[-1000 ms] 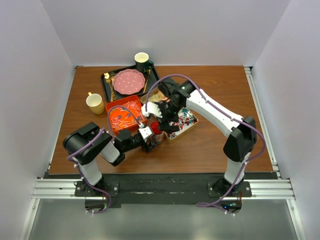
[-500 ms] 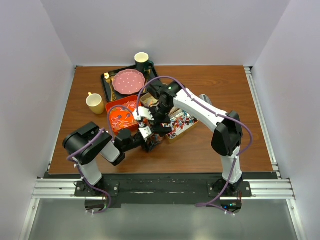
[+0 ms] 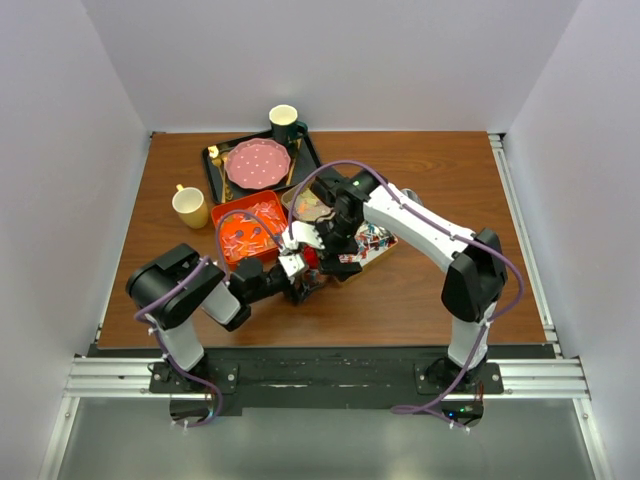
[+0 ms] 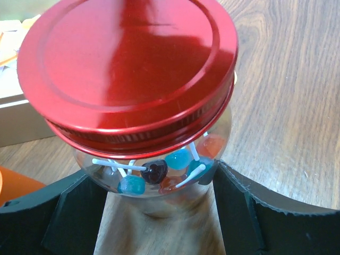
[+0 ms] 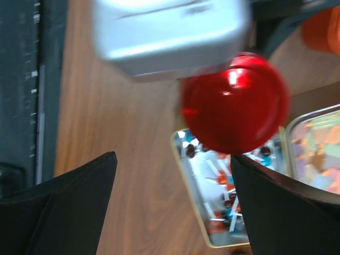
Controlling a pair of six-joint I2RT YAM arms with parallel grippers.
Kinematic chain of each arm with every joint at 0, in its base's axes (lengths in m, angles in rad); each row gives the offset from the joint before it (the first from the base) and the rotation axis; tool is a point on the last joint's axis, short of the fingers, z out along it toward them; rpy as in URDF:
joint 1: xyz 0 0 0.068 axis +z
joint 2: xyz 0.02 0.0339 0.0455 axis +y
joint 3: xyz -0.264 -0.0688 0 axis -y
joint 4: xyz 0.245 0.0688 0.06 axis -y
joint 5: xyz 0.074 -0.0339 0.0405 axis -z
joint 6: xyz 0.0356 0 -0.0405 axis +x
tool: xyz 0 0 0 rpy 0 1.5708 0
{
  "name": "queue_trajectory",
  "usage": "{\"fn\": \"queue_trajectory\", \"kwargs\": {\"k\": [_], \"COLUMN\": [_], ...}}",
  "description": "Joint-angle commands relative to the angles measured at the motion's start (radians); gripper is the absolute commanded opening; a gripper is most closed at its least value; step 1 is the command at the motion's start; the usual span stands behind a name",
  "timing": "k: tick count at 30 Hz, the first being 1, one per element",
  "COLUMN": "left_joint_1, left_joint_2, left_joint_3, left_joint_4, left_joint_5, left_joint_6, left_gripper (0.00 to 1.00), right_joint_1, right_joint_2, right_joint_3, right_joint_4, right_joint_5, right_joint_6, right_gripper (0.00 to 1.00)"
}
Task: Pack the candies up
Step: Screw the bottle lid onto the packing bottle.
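at the near edge, the left gripper (image 3: 303,274) has its jaws spread wide around a glass jar (image 4: 175,187), one finger on each flank, seemingly pressing it. the jar stands upright on the table (image 3: 440,170) with a red lid (image 4: 127,69) seated on its mouth. some candies (image 4: 154,171) lie in its bottom: blue, dark and red heads on thin white sticks.

just above, the right gripper (image 5: 172,164) hovers over the lid, jaws wide apart and empty.

at 2 o'clock of the jar, just beside it, an open tin (image 3: 383,250) holds more candies in a mixed heap. they look light, hard and small. the glossy wrappers would likely slip, so a pinch across a head or along a stick seems the surest hold. the lid would have to come off before any more go in, and the glass wants a gentle grip.

at 10 o'clock sits an orange box (image 3: 250,256). it is full of candies, mostly orange heads on thin white sticks. farther on, a yellow cup (image 3: 190,207), then a black tray (image 3: 215,170) with a pink plate (image 3: 258,163), and a dark cup (image 3: 285,122) at 12 o'clock.
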Motion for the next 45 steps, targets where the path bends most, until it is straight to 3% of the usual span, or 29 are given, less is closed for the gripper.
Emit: {"fn": "queue_trajectory", "kwargs": {"k": [1, 15, 24, 45], "left_joint_1": [0.012, 0.01, 0.012, 0.012], "left_joint_2": [0.026, 0.024, 0.026, 0.04], "left_joint_3": [0.023, 0.025, 0.028, 0.04], "left_joint_4": [-0.019, -0.03, -0.035, -0.042], "left_joint_5": [-0.028, -0.011, -0.02, -0.017], "left_joint_6": [-0.015, -0.009, -0.012, -0.024], "left_gripper": [0.0, 0.0, 0.0, 0.0], "right_joint_1": [-0.003, -0.05, 0.0, -0.003], "right_joint_2": [-0.073, 0.106, 0.235, 0.048], "right_joint_3": [-0.033, 0.265, 0.417, 0.143], "right_joint_4": [-0.052, 0.017, -0.195, -0.136], "right_joint_5": [-0.034, -0.109, -0.181, -0.051], "right_joint_6": [0.025, 0.033, -0.091, -0.051], "right_gripper": [0.91, 0.92, 0.93, 0.91]}}
